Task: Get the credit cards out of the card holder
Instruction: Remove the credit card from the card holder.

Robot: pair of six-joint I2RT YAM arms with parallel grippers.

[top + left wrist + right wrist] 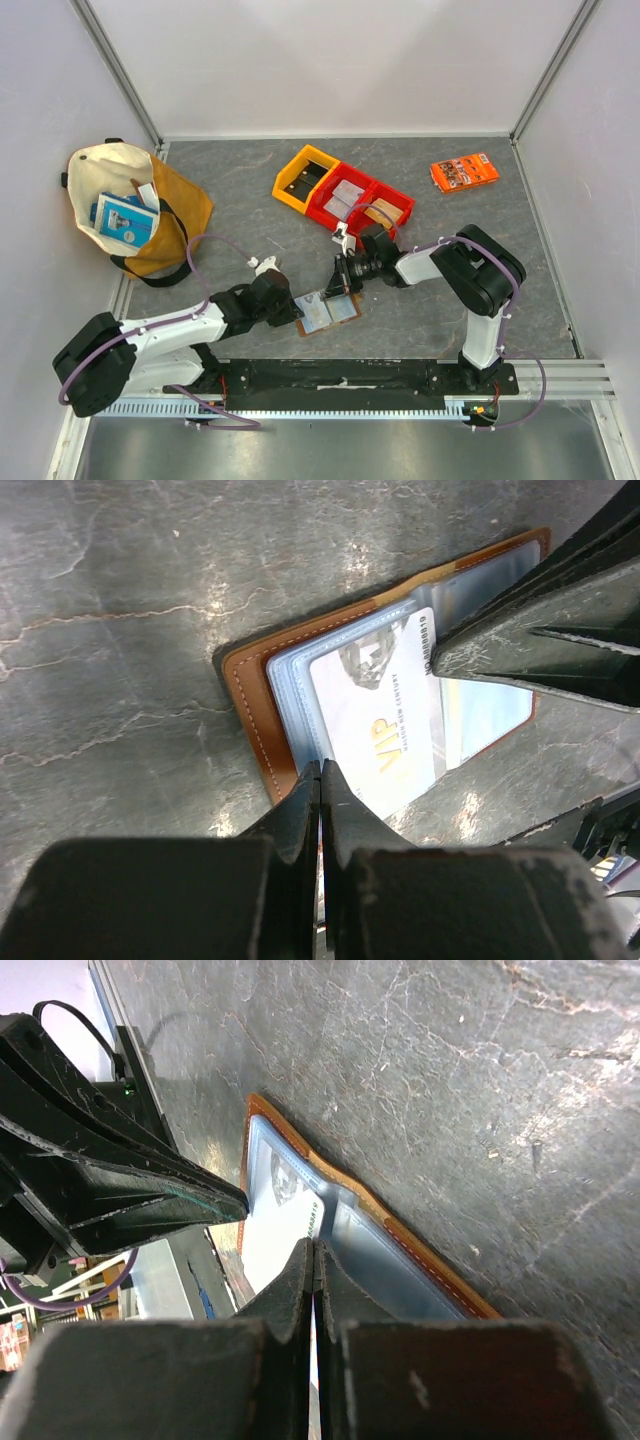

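Fingers of the left gripper were seen shut at the card holder edge; the right gripper was closed on a white credit card.

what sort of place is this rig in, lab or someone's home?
Probably a lab robot cell, not a home: bare white walls and metal frame posts box in a grey tabletop, with the left arm and right arm bolted to a rail at its near edge.
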